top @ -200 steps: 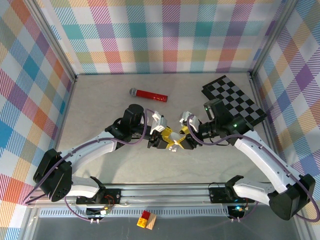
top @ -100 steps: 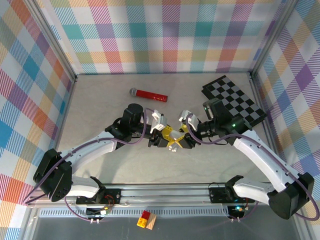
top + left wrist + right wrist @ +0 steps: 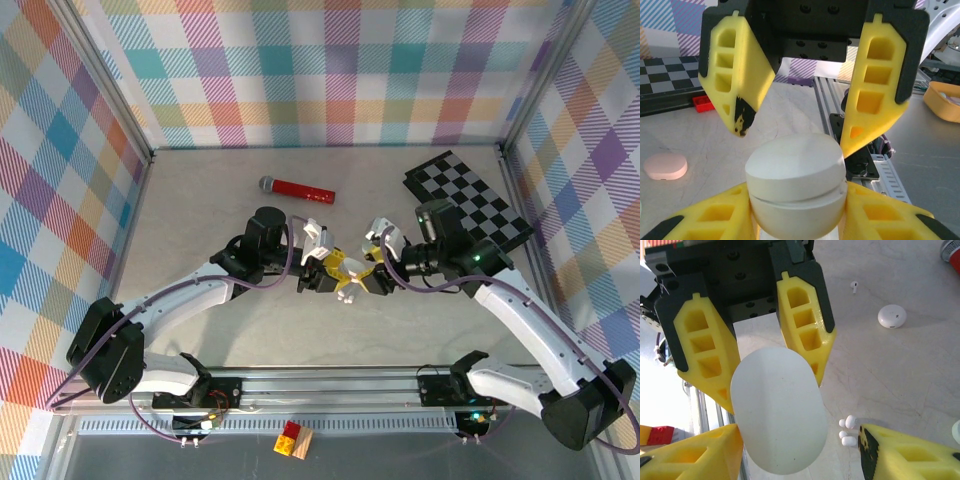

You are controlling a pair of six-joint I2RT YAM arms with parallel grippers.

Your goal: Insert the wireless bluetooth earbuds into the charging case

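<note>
While the top view has the left gripper point(image 3: 330, 276) and right gripper point(image 3: 362, 277) nose to nose over the table point(image 3: 220, 210), a red microphone point(image 3: 298, 188) lies behind them and a checkerboard point(image 3: 470, 200) sits off to the right.

Over to the left wrist: its jaws are clenched on the white charging case point(image 3: 795, 180), and the right's jaws stand released, spread above it.

Right wrist now: 2 white earbuds point(image 3: 850, 441) lie together on the table just past the case's edge, out of it. A 3rd earbud point(image 3: 854, 286) lies farther off near a small round white case point(image 3: 891, 316).
</note>
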